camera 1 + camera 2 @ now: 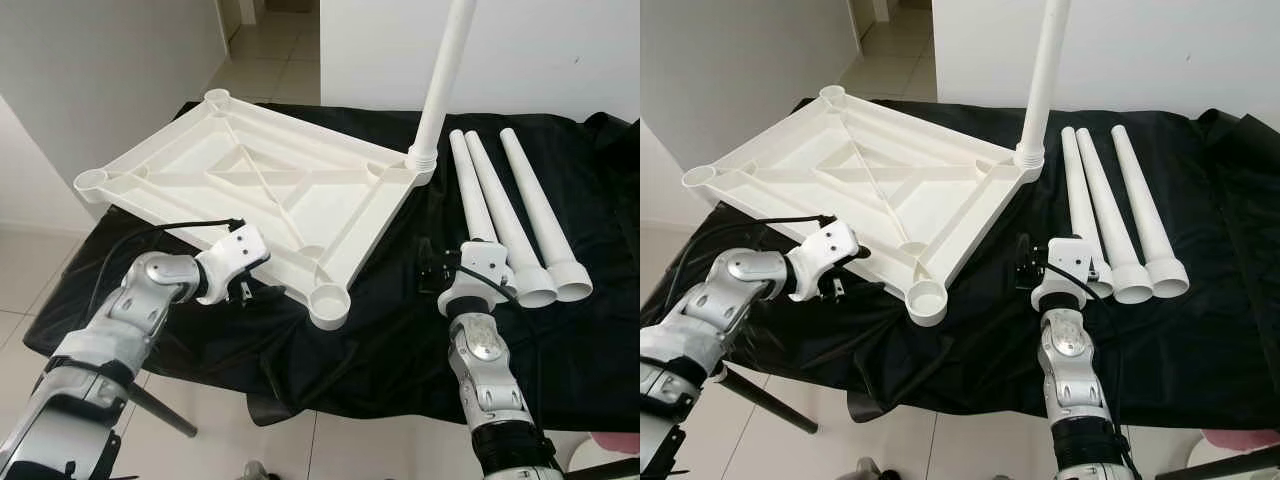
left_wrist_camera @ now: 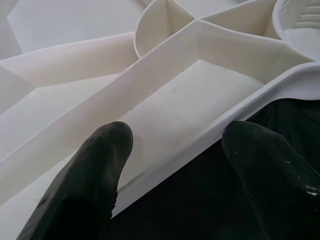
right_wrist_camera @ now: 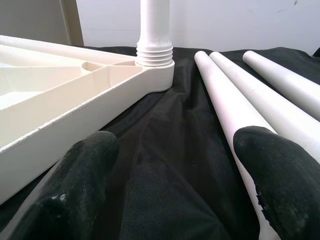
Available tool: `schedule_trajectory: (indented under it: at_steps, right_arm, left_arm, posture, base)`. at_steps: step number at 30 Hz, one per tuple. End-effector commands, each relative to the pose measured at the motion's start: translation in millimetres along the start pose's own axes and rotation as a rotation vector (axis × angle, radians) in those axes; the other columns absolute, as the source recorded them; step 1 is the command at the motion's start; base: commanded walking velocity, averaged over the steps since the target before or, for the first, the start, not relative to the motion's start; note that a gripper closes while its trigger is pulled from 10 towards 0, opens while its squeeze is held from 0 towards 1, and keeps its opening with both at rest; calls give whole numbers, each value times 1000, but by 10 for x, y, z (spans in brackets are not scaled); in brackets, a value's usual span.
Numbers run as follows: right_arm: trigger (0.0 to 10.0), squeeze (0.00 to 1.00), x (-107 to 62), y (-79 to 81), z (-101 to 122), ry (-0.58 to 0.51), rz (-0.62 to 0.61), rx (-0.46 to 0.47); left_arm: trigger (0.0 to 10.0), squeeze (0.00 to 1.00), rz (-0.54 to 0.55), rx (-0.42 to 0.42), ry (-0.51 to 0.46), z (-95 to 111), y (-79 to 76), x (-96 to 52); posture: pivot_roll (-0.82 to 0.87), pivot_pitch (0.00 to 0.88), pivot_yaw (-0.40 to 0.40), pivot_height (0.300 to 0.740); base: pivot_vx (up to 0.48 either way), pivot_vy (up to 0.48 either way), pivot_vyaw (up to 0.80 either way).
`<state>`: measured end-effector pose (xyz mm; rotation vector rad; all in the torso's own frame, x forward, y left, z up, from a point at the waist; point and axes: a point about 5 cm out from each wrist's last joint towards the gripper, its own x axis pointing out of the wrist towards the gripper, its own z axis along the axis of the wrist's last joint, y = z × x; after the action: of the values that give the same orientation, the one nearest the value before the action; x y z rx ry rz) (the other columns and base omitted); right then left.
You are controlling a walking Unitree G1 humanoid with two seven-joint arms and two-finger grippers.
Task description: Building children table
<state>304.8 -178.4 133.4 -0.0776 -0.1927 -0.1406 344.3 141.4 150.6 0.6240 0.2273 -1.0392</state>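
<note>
One leg (image 1: 445,75) is in; my right gripper (image 1: 432,268), wide open, must close on the nearest loose leg (image 1: 480,210) beside it.

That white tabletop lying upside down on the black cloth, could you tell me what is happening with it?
The robot is assembling a children's table. The tabletop has one leg standing in its far right corner socket. Three loose legs lie beside it. The left hand straddles the tabletop's near rim, open; the right hand hovers open by the loose legs.
</note>
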Motion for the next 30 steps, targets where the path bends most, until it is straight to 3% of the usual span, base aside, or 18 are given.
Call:
schedule_trajectory:
  at_steps: [1, 8, 27, 28, 30]
  right_arm:
    - [10000, 0, 15, -1, 20, 1, -4, 1]
    - [10000, 0, 14, 11, 31, 3, -1, -1]
    - [10000, 0, -10, 23, 21, 13, -8, 1]
    - [10000, 0, -11, 20, 21, 14, -10, 2]
    - [10000, 0, -11, 20, 21, 14, -10, 2]
  left_arm:
    - [10000, 0, -109, 4, 10, -30, -76, 59]
    - [10000, 0, -229, -22, -6, -26, -126, 155]
    - [10000, 0, -343, 9, -26, 78, -239, 386]
    - [5373, 0, -352, 7, -33, 93, -244, 401]
    - [5373, 0, -352, 7, -33, 93, -244, 401]
  posture:
    - [-66, 88, 77, 740]
    - [-76, 100, 83, 740]
    - [-86, 110, 95, 740]
    - [-86, 110, 95, 740]
    - [-86, 110, 95, 740]
  base:
    - [0, 0, 0]
    - [0, 0, 0]
    - [0, 0, 0]
    - [0, 0, 0]
    - [0, 0, 0]
